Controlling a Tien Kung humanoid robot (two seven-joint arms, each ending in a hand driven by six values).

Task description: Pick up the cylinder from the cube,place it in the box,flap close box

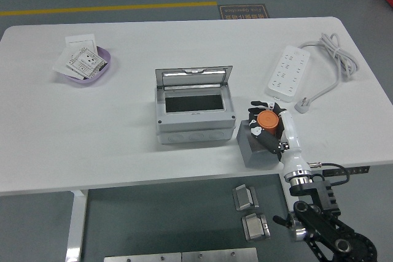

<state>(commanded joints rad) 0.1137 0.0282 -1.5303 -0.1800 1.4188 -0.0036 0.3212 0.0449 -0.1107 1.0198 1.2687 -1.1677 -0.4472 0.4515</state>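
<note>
A white table (123, 145) carries everything. At its middle sits the grey box (195, 111) with its flap (194, 77) standing open at the back, the dark inside showing. Right of it, at the far side, lies a white power strip (287, 73) with its cord coiled beside it. At the far left a purple dish (105, 69) holds paper cards. Just beside the box's right end stands the grey cube (253, 147), near the table's front edge. The right robot hand (269, 124) has its black fingers (269, 142) curled around the orange cylinder (266, 118), which is above the cube's top.
</note>
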